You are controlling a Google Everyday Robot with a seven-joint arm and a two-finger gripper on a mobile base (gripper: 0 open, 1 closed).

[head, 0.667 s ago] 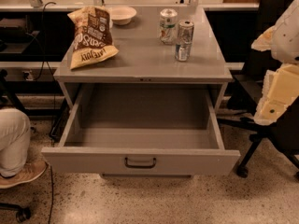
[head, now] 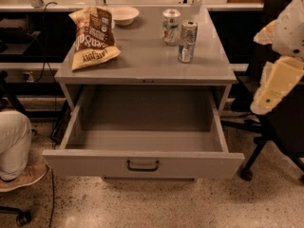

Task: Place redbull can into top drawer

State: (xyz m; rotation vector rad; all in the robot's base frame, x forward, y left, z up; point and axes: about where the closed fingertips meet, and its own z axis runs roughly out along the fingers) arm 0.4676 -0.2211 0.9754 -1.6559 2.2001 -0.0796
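The redbull can, slim and silver with blue patches, stands upright on the grey cabinet top, towards its right side. The top drawer is pulled wide open below it and its inside is bare; the dark bar handle is on its front panel. My gripper, cream-coloured, hangs at the right edge of the view, to the right of the cabinet and above the level of its top. It is well apart from the can and holds nothing that I can see.
A shorter silver-and-green can stands just behind and left of the redbull can. A chip bag lies on the left of the top, with a white bowl behind it. A black office chair is on the right, and a person's leg and shoe are on the left.
My gripper has shifted slightly to the left. The can, the drawer and the other things have not moved.
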